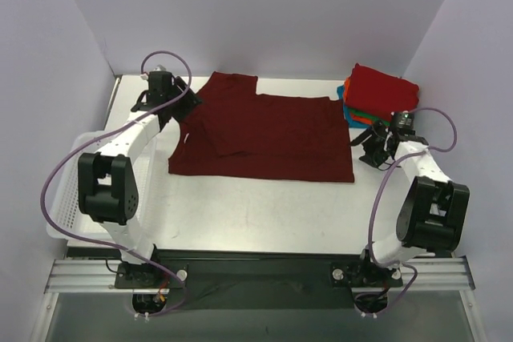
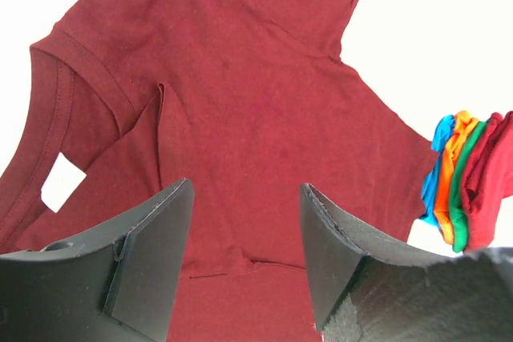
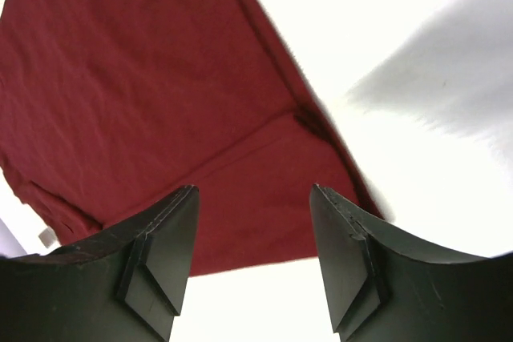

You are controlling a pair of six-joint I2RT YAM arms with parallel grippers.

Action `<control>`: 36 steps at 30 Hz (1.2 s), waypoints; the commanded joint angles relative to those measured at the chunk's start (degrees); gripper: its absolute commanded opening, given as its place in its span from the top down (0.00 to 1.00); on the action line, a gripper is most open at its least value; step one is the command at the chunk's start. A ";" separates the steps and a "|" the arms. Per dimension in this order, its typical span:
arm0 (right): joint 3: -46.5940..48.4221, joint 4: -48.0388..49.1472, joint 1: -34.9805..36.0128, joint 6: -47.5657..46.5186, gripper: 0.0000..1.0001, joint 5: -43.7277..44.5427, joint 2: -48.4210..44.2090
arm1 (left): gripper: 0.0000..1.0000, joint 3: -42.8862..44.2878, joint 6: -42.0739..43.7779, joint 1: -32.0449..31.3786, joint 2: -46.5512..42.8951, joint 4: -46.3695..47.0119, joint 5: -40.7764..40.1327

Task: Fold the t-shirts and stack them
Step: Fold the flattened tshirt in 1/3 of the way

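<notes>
The dark maroon t-shirt [image 1: 264, 130] lies spread flat on the white table, with one sleeve folded in over its left part. It fills most of the left wrist view [image 2: 240, 94] and about half of the right wrist view [image 3: 144, 94]. A stack of folded t-shirts [image 1: 378, 95], bright red on top with orange, green and blue edges below, sits at the back right; it also shows in the left wrist view [image 2: 469, 178]. My left gripper [image 1: 183, 108] is open and empty just above the shirt's left edge. My right gripper [image 1: 370, 143] is open and empty above the shirt's right edge.
A white plastic mesh basket [image 1: 64, 190] stands at the left table edge under the left arm. Purple cables loop off both arms. White walls close in the back and sides. Bare white table [image 1: 264, 214] lies in front of the shirt.
</notes>
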 commanded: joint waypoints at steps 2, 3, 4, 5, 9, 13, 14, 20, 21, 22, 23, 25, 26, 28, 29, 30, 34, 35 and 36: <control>-2.19 -5.35 5.29 -2.20 0.44 5.12 -7.48 | 0.36 -2.11 -1.11 -1.06 -7.12 -1.01 -2.13; -2.82 -5.35 6.43 -1.94 0.44 5.74 -8.11 | 0.37 -3.42 -2.16 -1.41 -7.92 -1.90 -3.45; -3.87 -5.44 8.88 -1.67 0.44 6.27 -8.72 | 0.38 -5.70 -2.78 -2.63 -8.80 -4.08 -3.89; -5.27 -5.35 10.13 -1.58 0.44 7.75 -10.03 | 0.41 -7.29 -3.83 -3.34 -10.46 -4.97 -7.47; -10.80 -2.72 12.51 0.70 0.51 8.56 -13.82 | 0.48 -15.72 -6.30 -7.38 -15.48 -6.13 -14.52; -11.09 -0.43 12.60 0.10 0.55 7.94 -12.87 | 0.50 -22.15 -7.36 -8.01 -17.42 -3.93 -17.17; -10.91 -0.34 12.60 -0.17 0.55 8.29 -12.34 | 0.52 -22.94 -7.19 -8.01 -16.90 -4.02 -18.21; -11.96 -0.08 10.41 -0.79 0.59 8.38 -8.99 | 0.60 -25.49 -6.66 -8.01 -14.27 -2.70 -22.44; -12.49 0.10 9.01 -0.88 0.59 8.03 -8.82 | 0.60 -25.84 -6.22 -8.09 -13.91 -2.35 -22.88; -12.93 0.71 8.56 -0.88 0.59 7.94 -8.38 | 0.60 -26.20 -5.78 -8.18 -13.56 -1.82 -23.49; -13.63 0.89 8.12 -0.97 0.59 7.86 -8.03 | 0.60 -26.46 -5.87 -8.18 -13.04 -1.73 -24.80; -13.63 1.15 6.98 -1.40 0.60 7.33 -6.63 | 0.61 -27.43 -5.78 -8.01 -11.90 -1.03 -24.99; -13.63 1.33 6.80 -1.49 0.60 7.24 -6.01 | 0.61 -27.43 -5.60 -8.09 -11.37 -1.03 -25.51; -13.46 1.59 6.36 -1.58 0.60 7.15 -4.87 | 0.65 -27.17 -5.60 -8.10 -9.96 -1.37 -25.43; -13.28 1.59 6.36 -1.49 0.60 7.33 -4.60 | 0.66 -27.08 -5.52 -8.10 -9.61 -1.64 -25.52; -13.19 1.59 6.36 -1.58 0.60 7.24 -4.33 | 0.66 -27.08 -5.43 -8.18 -9.34 -1.73 -25.78; -13.46 0.28 6.18 -1.67 0.62 8.64 -3.63 | 0.68 -27.61 -5.51 -8.10 -7.15 -3.04 -26.22; -13.81 0.19 5.66 -1.76 0.62 8.47 -3.98 | 0.69 -27.69 -5.43 -8.18 -6.88 -3.40 -26.40; -14.24 0.10 5.39 -1.76 0.62 8.47 -4.42 | 0.69 -27.87 -5.25 -8.18 -6.70 -3.40 -26.31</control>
